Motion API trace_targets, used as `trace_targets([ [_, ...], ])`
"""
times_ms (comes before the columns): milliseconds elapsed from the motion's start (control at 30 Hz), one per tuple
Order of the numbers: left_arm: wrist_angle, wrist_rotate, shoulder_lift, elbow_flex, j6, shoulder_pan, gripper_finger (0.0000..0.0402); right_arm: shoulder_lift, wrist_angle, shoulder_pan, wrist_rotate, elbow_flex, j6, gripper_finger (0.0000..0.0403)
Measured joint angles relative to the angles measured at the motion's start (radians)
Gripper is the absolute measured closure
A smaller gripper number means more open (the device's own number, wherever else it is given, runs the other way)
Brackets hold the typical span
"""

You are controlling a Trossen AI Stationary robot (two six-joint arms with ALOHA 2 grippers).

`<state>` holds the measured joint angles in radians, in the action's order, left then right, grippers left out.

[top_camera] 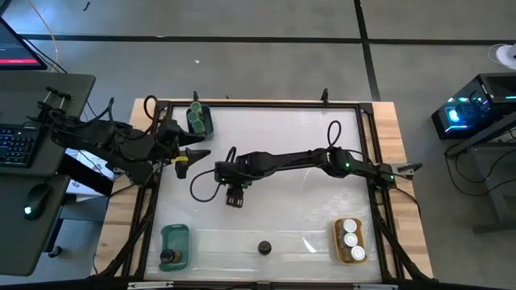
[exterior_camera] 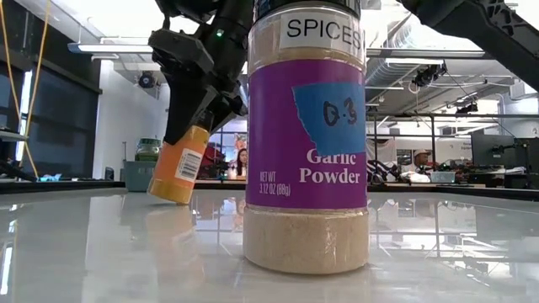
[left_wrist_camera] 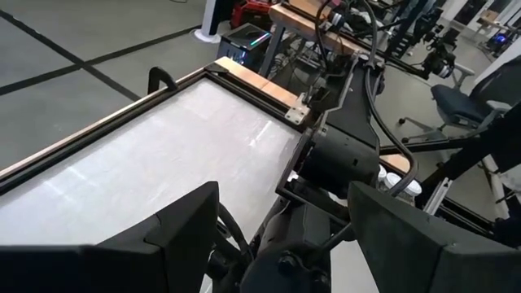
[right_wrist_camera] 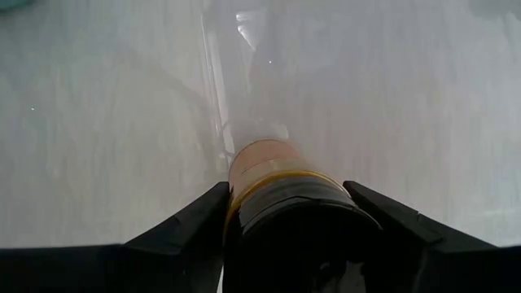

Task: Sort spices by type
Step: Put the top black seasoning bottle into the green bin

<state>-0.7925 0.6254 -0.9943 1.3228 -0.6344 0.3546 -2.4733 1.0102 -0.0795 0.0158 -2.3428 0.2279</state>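
While the left gripper idles open near the green-lidded jars, the right gripper is clamped on a dark-lidded orange jar, tilted, mid-table, up-table from the teal tray. Looks like mid-carry; next it probably needs lowering upright where it is and letting go.
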Motion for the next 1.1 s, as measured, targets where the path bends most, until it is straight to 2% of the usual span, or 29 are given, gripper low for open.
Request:
trace_targets([
  [167,0.000,0.000,0.000,0.000,-0.001,0.000,0.0143,0.000,0.000,0.000,-0.009,0.000,-0.050,0.0181],
  [267,0.000,-0.001,0.000,0.000,-0.001,0.000,0.0143,0.001,0.001,0.000,-0.030,0.001,-0.069,0.0167],
  [533,0.000,-0.001,0.000,0.000,0.001,0.000,0.0143,0.001,0.002,0.000,-0.043,0.003,-0.072,0.0046],
  [633,0.000,-0.002,0.000,0.000,0.008,0.000,0.0143,0.001,-0.002,0.000,-0.062,0.003,-0.072,0.0014],
  [800,-0.001,-0.011,0.000,0.000,0.020,0.000,0.0143,0.007,0.017,0.001,-0.054,-0.011,-0.150,0.0009],
  [1100,-0.029,-0.066,0.032,-0.001,0.044,0.000,0.0143,0.091,0.226,0.042,-0.050,-0.012,-0.293,0.0011],
])
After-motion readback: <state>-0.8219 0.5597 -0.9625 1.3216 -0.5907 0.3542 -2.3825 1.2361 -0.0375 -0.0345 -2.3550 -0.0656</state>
